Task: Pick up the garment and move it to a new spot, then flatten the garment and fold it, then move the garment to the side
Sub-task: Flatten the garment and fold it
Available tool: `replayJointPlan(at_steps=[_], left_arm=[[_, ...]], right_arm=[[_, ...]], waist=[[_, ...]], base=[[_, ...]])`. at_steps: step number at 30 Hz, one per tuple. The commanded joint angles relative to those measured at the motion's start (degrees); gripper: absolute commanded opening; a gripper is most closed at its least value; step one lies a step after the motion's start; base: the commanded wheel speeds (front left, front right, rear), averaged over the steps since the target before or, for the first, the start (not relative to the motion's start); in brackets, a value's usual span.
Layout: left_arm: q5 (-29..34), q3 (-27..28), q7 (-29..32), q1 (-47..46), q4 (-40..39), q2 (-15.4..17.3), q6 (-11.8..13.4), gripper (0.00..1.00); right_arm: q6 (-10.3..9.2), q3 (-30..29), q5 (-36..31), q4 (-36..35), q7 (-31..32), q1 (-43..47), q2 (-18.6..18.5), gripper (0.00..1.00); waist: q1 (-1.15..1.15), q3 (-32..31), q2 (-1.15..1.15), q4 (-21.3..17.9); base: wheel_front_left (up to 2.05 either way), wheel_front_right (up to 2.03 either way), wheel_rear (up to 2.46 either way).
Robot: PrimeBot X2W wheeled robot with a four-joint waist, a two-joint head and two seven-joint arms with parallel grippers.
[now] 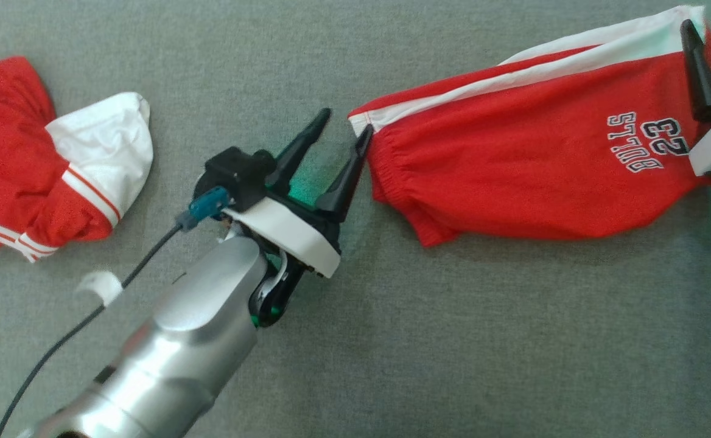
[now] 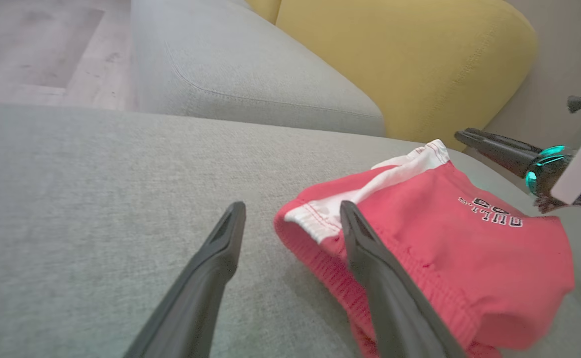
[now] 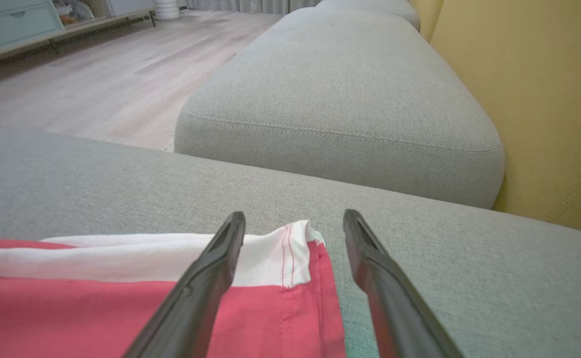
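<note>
1. Left gripper [image 1: 347, 121] stands spread and empty, its right-hand finger just beside the elastic waistband of the red shorts [image 1: 514, 170].
2. Right gripper [image 3: 294, 216], likewise spread and holding nothing, straddles the white-striped hem corner at the far end.
3. From the left gripper the shorts stretch away to its right, long axis running gripper to gripper, flat on the grey cushion [image 1: 453, 340]. Each arm is nearest its own end, so an end-to-end fold looks the likely next call.
4. Well off to the left gripper's left lies a second red-and-white garment [image 1: 14, 164], crumpled.
5. Beyond: another grey cushion [image 3: 340, 99], a yellow backrest [image 2: 410, 64], pale wooden floor [image 3: 96, 64].
</note>
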Motion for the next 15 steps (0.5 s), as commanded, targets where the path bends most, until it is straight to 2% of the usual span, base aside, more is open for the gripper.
replayJointPlan(at_steps=[1,4,5,11,15], left_arm=[[1.9,2.9,-1.0,1.0,-1.8,1.4,1.7,1.0],[6.6,8.0,-1.1,4.6,-6.8,1.5,5.6,1.0],[6.6,8.0,-1.1,4.6,-6.8,1.5,5.6,1.0],[19.7,19.7,-1.1,16.9,-20.7,-0.6,12.8,1.0],[26.1,25.1,-1.1,24.6,-27.9,-2.9,14.4,1.0]], right_arm=[[0.37,0.3,1.9,-1.6,-0.5,1.4,-1.1,1.0],[0.37,0.7,4.3,-1.6,1.1,3.4,-1.8,1.0],[0.37,0.7,4.3,-1.6,1.1,3.4,-1.8,1.0],[0.37,0.9,8.1,1.6,4.2,6.7,-2.6,1.0],[0.37,0.2,8.9,7.0,5.9,7.8,-3.1,1.0]], waist=[[0.0,-1.2,0.0,-0.5],[0.0,-2.4,0.0,-0.8],[0.0,-2.4,0.0,-0.8],[0.0,-4.6,0.0,1.1],[0.0,-5.6,0.0,3.4]], base=[[0.0,0.0,0.0],[0.0,0.0,0.0],[0.0,0.0,0.0],[0.0,0.0,0.0],[0.0,0.0,0.0]])
